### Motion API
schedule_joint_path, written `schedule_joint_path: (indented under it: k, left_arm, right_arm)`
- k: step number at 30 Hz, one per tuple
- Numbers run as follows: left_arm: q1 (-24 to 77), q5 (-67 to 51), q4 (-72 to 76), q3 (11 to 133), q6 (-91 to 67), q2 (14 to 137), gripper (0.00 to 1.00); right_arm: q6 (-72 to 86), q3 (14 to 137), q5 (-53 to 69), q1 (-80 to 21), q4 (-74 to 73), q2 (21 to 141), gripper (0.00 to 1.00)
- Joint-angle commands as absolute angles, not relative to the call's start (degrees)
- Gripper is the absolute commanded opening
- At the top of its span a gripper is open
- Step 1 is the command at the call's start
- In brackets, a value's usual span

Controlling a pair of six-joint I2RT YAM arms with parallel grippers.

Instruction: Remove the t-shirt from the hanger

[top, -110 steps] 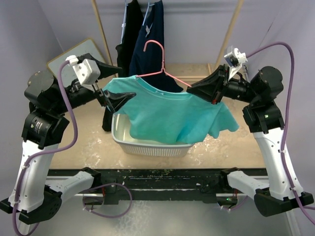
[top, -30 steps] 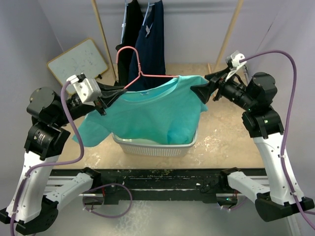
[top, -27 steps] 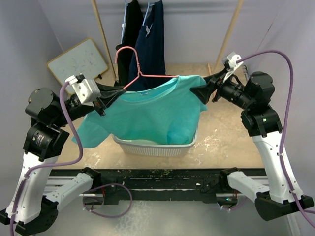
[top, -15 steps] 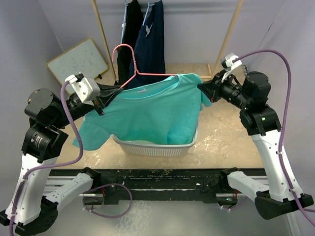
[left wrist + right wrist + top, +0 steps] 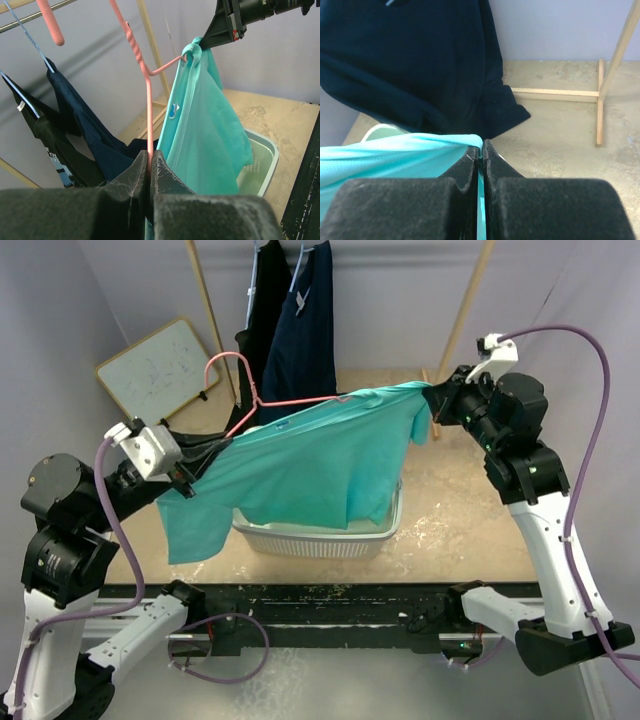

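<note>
The teal t-shirt [image 5: 300, 465] hangs stretched between both arms above the basket. My left gripper [image 5: 220, 443] is shut on the pink hanger [image 5: 243, 390], pinching its wire just below the neck [image 5: 148, 115]; the jaws [image 5: 150, 159] meet on the wire. My right gripper [image 5: 432, 398] is shut on the t-shirt's far shoulder, with a fold of teal cloth [image 5: 395, 150] caught between the fingertips [image 5: 481, 147]. In the left wrist view the t-shirt [image 5: 205, 135] drapes from the hanger's far end, right beside the right gripper [image 5: 222, 27].
A white basket [image 5: 390, 530] sits on the table under the shirt. Dark garments [image 5: 300, 330] hang on the wooden rack [image 5: 205, 300] behind. A whiteboard [image 5: 160, 365] leans at the back left. Another rack post [image 5: 465, 310] stands near the right arm.
My right gripper has shut on the shirt's shoulder and pulled it down and to the right. The left arm has drawn the hanger left and lower, stretching the shirt out.
</note>
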State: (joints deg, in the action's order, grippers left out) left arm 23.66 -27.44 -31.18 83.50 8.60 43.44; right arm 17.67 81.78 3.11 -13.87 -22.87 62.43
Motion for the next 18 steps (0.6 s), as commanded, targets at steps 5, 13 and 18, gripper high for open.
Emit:
schedule_joint_path:
  k: [5,13,18]
  left_arm:
    - [23.27,-26.63,-27.81,83.28,7.53,37.79,0.0]
    - [23.2,-28.3,-28.88,81.84,6.15,35.83,0.0]
    - [23.25,-28.17,-28.83,82.56,5.67,35.1,0.0]
  right_arm:
    - [19.86,84.95,-13.08,-11.31,-22.19,66.61,0.0]
    - [22.51,87.38,-13.17,-10.91,-19.67,68.38,0.0]
    - [22.71,88.42,-14.49,-10.05,-21.94,71.75,0.0]
